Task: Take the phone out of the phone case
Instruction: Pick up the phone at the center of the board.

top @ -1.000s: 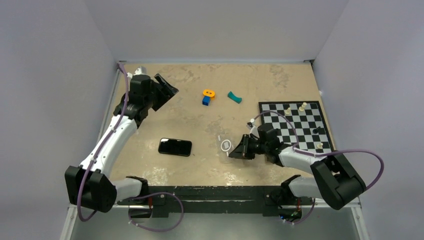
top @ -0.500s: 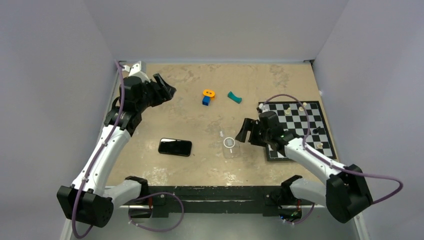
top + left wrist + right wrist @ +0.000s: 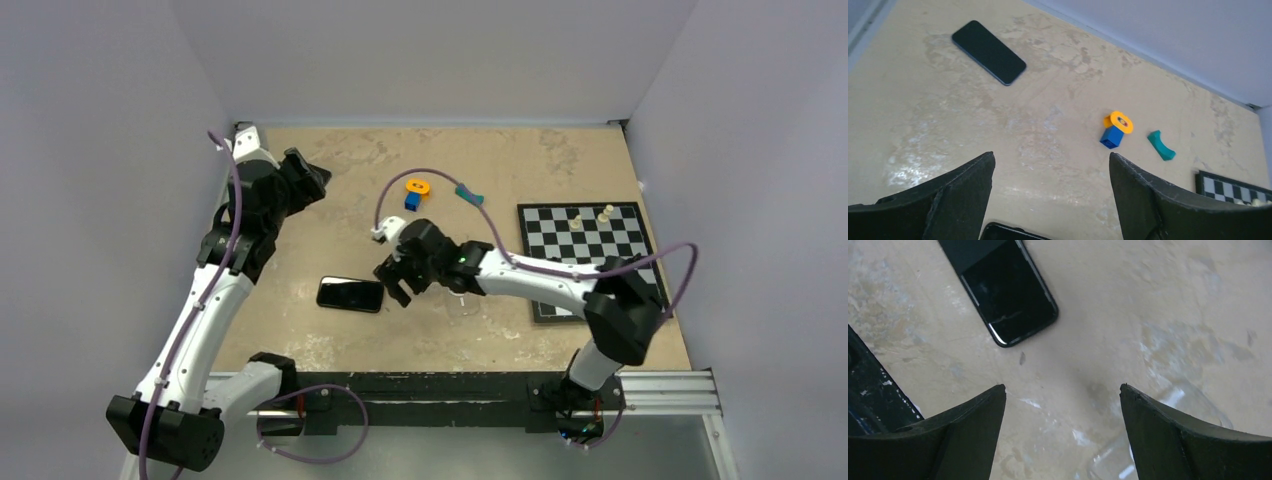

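The black phone (image 3: 350, 294) lies bare and flat on the tan table, screen up, also seen in the right wrist view (image 3: 1008, 295) and the left wrist view (image 3: 989, 52). The clear phone case (image 3: 1105, 460) lies empty on the table to its right, mostly hidden under the right arm in the top view (image 3: 466, 300). My right gripper (image 3: 398, 285) (image 3: 1062, 386) hovers open between phone and case, holding nothing. My left gripper (image 3: 305, 180) (image 3: 1051, 153) is open and empty, raised over the far left of the table.
An orange-and-blue block (image 3: 415, 192) (image 3: 1115, 130) and a teal curved piece (image 3: 468, 195) (image 3: 1161, 145) sit toward the back. A chessboard (image 3: 590, 260) with a few pieces lies on the right. Walls close in the left, back and right sides.
The right gripper opened and let go of the clear case, then its arm swung left over the case toward the phone. The left arm drew back a little to the left.
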Robot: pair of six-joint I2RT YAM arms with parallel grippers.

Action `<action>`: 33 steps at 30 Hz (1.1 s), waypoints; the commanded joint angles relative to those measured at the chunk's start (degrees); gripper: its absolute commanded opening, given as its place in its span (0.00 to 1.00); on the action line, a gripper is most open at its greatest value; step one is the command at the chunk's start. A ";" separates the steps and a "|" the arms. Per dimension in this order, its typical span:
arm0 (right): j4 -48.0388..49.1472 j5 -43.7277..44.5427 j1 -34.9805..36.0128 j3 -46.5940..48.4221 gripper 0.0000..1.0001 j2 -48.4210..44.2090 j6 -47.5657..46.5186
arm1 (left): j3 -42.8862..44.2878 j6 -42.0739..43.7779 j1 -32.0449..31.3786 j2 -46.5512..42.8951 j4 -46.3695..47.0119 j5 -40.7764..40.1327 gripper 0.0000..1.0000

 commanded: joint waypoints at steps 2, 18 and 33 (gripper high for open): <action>1.56 -3.37 6.28 12.36 0.87 10.67 -16.98 | 2.47 2.71 1.24 -0.79 -2.58 -12.96 0.89; 1.36 -7.04 7.98 28.73 0.88 30.56 -22.01 | 2.37 -3.30 12.29 0.03 -5.11 -12.84 0.93; -4.63 -0.55 8.56 35.03 0.77 40.16 -21.29 | 2.47 -3.68 12.51 -0.03 -5.45 -12.74 0.93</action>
